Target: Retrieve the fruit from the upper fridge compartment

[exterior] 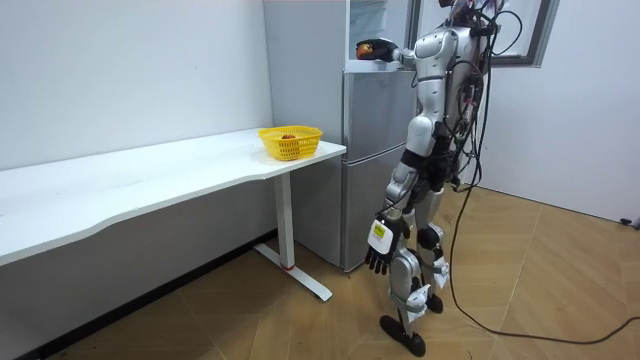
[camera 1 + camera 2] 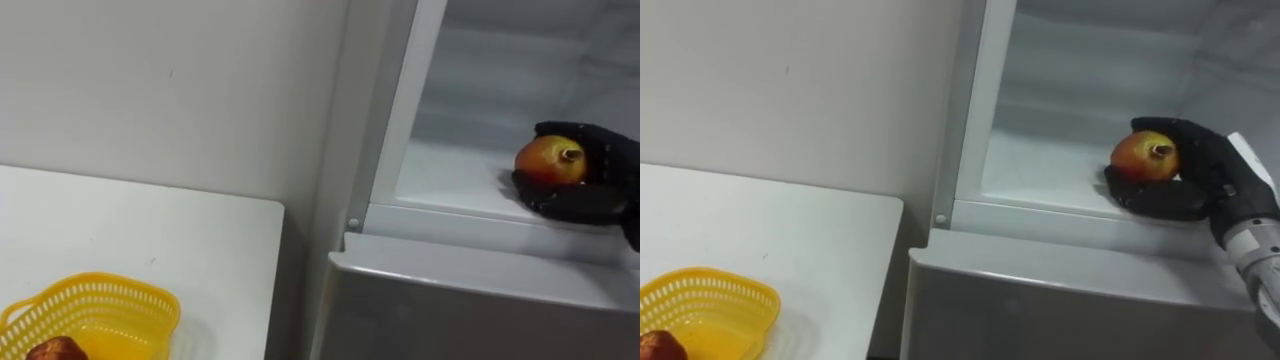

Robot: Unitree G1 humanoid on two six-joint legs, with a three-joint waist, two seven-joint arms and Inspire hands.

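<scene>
grasping step underway: right hand reaches inside open upper fridge, fingers curled round orange-red fruit, low over compartment floor. cannot tell if lifted. left: draw fruit out, probably into yellow basket on desk. left hand hangs relaxed, empty.

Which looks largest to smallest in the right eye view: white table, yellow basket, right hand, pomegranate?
1. white table
2. yellow basket and right hand: these look alike, and the picture's edge cuts the basket, so unranked
3. pomegranate, inside the hand's curled fingers
</scene>
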